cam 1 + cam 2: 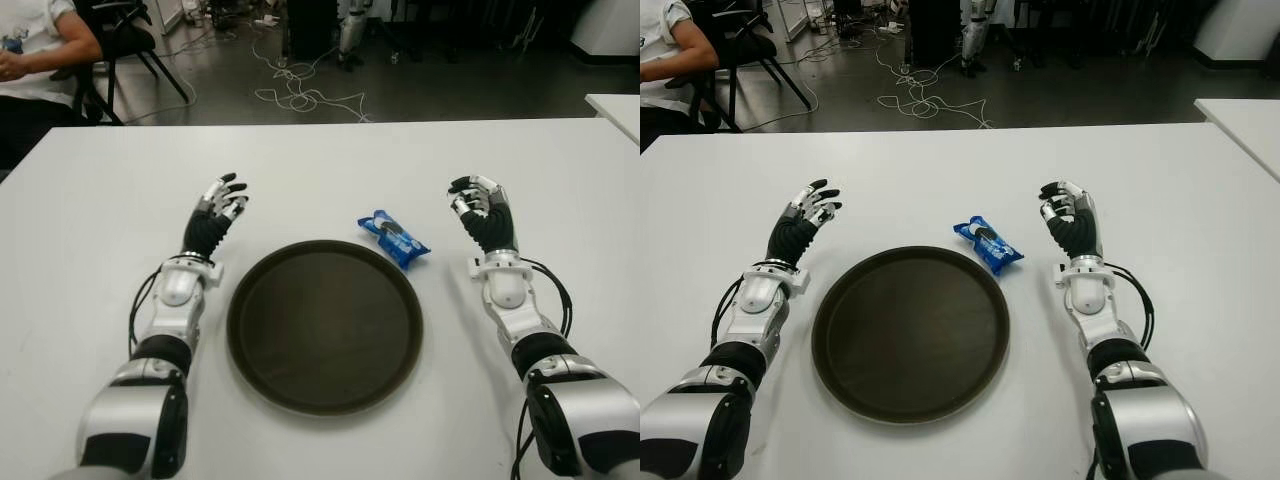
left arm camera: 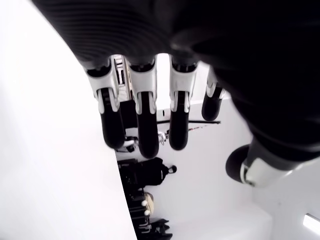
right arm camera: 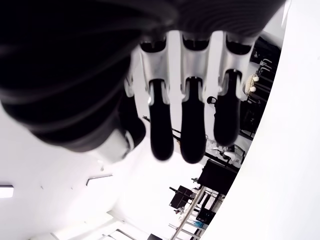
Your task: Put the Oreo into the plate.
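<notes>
- We note a seated person (image 1: 35, 50) at the far left edge beyond the counter (image 1: 320, 160), visible only in the eye views; the wrist views do not show this person.
- We find the left robot hand (image 1: 215, 215) over the counter just left of the plate (image 1: 325, 390), fingers spread and relaxed, holding nothing. The left wrist view confirms it: four fingers (image 2: 145, 130) hang extended, with nothing between them.
- We observe the plate, dark, round and bare, lying flat on the counter between the two arms. Neither wrist view shows it.
- We locate the Oreo (image 1: 393, 238), a blue packet, lying on the counter just beyond the plate's far right rim, outside the plate. It appears in the eye views only.
- We record the right robot hand (image 1: 482, 210) to the right of the Oreo, near it but apart, palm turned toward it, fingers loosely curved and gripping nothing. The right wrist view shows three fingers (image 3: 192, 125) extended, nothing held.
- Loose cables (image 1: 300, 90) lie on the floor beyond the counter.
</notes>
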